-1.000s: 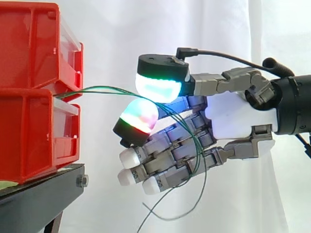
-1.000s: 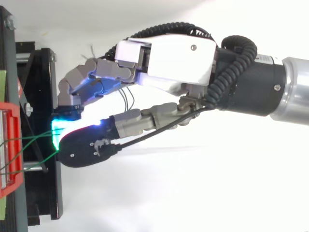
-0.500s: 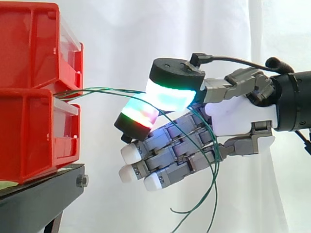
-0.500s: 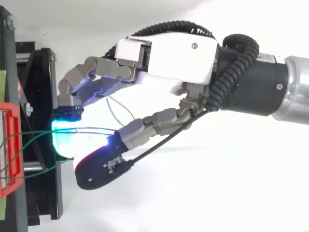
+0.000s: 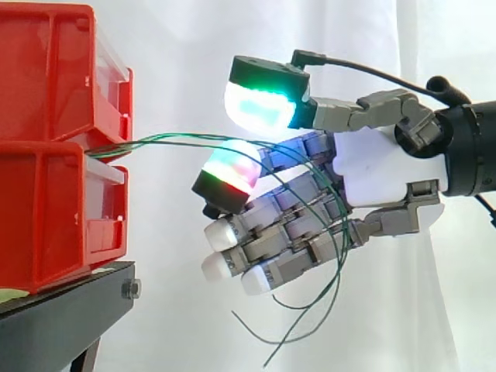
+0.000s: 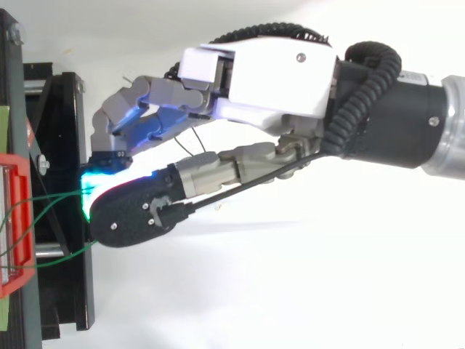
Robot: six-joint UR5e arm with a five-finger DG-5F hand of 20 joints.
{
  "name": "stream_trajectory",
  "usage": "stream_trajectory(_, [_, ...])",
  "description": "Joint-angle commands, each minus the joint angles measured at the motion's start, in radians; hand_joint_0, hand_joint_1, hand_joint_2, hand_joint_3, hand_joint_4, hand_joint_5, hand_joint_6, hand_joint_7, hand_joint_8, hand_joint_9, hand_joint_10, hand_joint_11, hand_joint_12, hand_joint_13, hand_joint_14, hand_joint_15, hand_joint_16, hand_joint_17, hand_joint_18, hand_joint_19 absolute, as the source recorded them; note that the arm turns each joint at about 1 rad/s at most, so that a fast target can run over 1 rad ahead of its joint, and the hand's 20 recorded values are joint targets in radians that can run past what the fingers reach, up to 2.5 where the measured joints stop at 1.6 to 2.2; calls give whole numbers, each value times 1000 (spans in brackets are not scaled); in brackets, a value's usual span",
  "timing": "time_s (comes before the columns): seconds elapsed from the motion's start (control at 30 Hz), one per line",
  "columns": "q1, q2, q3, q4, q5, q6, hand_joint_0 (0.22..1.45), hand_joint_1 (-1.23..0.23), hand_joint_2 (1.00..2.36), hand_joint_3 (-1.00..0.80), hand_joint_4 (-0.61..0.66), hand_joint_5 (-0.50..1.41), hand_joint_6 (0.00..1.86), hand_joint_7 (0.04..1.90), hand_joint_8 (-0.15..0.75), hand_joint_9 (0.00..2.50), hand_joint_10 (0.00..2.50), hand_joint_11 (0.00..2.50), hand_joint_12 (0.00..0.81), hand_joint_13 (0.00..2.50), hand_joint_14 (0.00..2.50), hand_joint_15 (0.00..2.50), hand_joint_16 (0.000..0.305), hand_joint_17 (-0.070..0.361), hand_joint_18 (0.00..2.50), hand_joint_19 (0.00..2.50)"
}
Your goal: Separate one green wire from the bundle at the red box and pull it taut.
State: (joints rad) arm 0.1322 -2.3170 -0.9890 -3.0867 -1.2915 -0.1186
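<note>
Beside the red bins (image 5: 46, 209), green wires (image 5: 155, 140) run level from the bins' gap toward the hand (image 5: 380, 174), passing loose between its parted thumb and fingers, then drooping slack over the palm, none yet singled out.

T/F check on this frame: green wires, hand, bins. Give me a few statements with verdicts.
1. The green wires leave the red bins where the upper and lower bin meet. True.
2. The wires' loose ends hang below the hand. True.
3. The thumb pad presses on a wire. False: the side view shows it above the wires, with a gap.
4. All wires are pulled straight. False: they curve and droop across the hand.
5. The bins stand on a white table. False: they stand on a black stand.
</note>
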Motion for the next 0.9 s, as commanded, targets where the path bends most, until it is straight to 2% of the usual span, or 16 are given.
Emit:
stream_trajectory(0.0, [-3, 15, 3, -43, 0, -1, 570, -578, 1017, -276, 182, -209, 879, 993, 300, 702, 15, 613, 335, 493, 7, 187, 53, 119, 469, 251])
stream_trajectory(0.13, [-5, 19, 3, -53, 0, -1, 571, -648, 1019, -225, 161, -211, 883, 981, 299, 700, 13, 614, 336, 494, 7, 182, 53, 119, 473, 241])
stream_trajectory(0.27, [-5, 22, 3, -56, 0, -1, 617, -812, 1018, -265, 169, -217, 891, 975, 295, 681, 14, 620, 336, 498, 6, 173, 53, 119, 500, 231])
stream_trajectory(0.3, [-5, 21, 3, -56, 0, -1, 619, -814, 1017, -270, 168, -217, 892, 967, 293, 679, 14, 616, 337, 500, 6, 180, 53, 119, 501, 220])
stream_trajectory(0.43, [-6, 21, 3, -53, 0, -3, 654, -865, 1010, -383, 185, -216, 894, 959, 293, 684, 16, 617, 340, 514, 6, 175, 53, 118, 523, 228])
stream_trajectory(0.5, [-8, 22, 9, -58, 0, -1, 664, -870, 1000, -499, 200, -207, 895, 977, 292, 697, 14, 627, 340, 526, 6, 173, 53, 118, 534, 221])
stream_trajectory(0.63, [-13, 24, 20, -79, -2, -9, 579, -807, 1000, -500, 202, -199, 894, 982, 294, 710, 16, 632, 342, 533, 7, 185, 53, 119, 538, 239])
stream_trajectory(0.67, [-16, 24, 23, -87, -2, -10, 543, -736, 1000, -500, 206, -197, 894, 972, 298, 718, 13, 629, 347, 536, 7, 194, 54, 122, 537, 241])
stream_trajectory(0.7, [-16, 24, 23, -90, -2, -10, 548, -674, 1000, -500, 202, -193, 889, 992, 305, 731, 13, 627, 346, 532, 7, 193, 54, 121, 529, 254])
stream_trajectory(0.73, [-19, 24, 24, -92, -2, -10, 548, -674, 1000, -500, 202, -193, 889, 992, 305, 731, 13, 627, 346, 532, 7, 193, 54, 121, 529, 254])
stream_trajectory(0.77, [-23, 24, 27, -92, -2, -9, 573, -596, 1005, -441, 197, -191, 891, 1015, 298, 738, 16, 625, 339, 529, 8, 205, 53, 118, 517, 259])
stream_trajectory(0.87, [-26, 24, 32, -96, -3, -9, 570, -580, 1010, -384, 192, -196, 896, 1025, 298, 737, 17, 643, 336, 532, 8, 220, 52, 118, 503, 275])
